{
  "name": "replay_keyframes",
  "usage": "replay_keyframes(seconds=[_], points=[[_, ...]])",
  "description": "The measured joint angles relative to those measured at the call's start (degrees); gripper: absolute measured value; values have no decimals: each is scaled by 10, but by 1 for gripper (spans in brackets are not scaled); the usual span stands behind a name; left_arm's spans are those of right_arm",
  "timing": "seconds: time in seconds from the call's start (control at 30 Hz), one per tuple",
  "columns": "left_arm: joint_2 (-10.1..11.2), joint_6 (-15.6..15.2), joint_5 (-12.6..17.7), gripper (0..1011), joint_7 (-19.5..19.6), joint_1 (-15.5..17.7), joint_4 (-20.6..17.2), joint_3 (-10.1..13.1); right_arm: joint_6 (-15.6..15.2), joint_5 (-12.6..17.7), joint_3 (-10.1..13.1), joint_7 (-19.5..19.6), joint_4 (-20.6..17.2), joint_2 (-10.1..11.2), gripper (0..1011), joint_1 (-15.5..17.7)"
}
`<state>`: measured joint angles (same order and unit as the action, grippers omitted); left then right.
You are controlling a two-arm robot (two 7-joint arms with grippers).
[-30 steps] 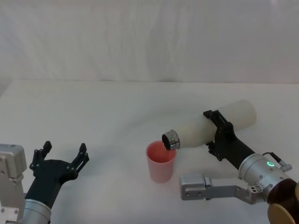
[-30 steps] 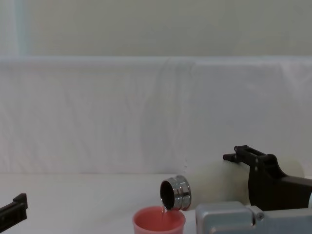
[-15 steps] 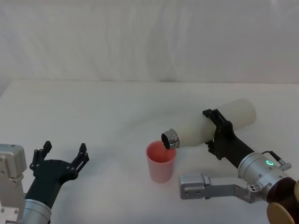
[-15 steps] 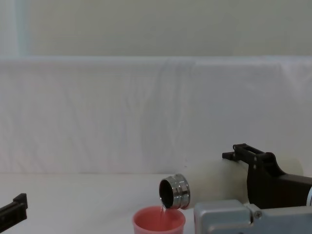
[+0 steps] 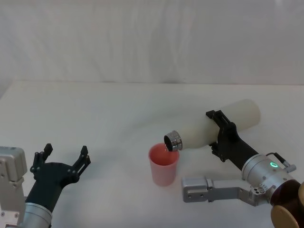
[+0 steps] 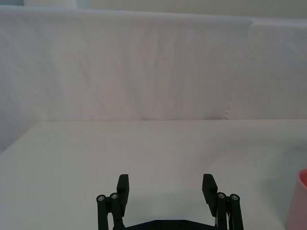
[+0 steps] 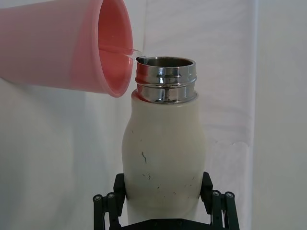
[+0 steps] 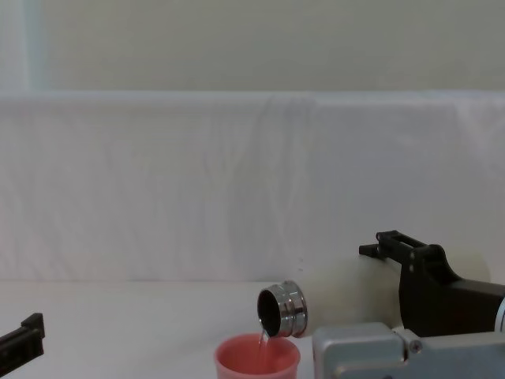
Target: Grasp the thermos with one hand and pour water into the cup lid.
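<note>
Currently, in the head view, the right claw is clamped round the mid-body of the thermos, which lies tipped nearly level with its steel neck just over the rim of the cup lid. The cup lid stands upright on the white worktop, toward the near edge, about midway along it. The left claw sits idle near the near left corner, fingers spread wide, holding nothing.

Left wrist view: the left claw's two fingertips stand well apart over bare worktop; a sliver of the cup lid's pink wall shows at the frame edge.

Right wrist view: fingers bracket the thermos body below the shoulder. A thin stream runs from the neck's lip into the cup lid, a detail the head view does not resolve.

Chest view: from the side, the thermos neck hangs directly above the cup lid, apart from its rim.

Judgement: the thermos is rigid, smooth and likely slippery, its weight shifting as it empties; a mid-body hold suits it. The cup lid looks light and easily tipped.
</note>
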<state>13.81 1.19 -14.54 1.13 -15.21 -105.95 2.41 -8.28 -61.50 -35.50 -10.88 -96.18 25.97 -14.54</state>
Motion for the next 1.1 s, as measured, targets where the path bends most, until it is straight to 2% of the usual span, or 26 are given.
replay_keyframes(seconds=[1.1], points=[[0,0,0,1001,0,0,0,0,-1,0,-2,-3,4,0,951,-3]])
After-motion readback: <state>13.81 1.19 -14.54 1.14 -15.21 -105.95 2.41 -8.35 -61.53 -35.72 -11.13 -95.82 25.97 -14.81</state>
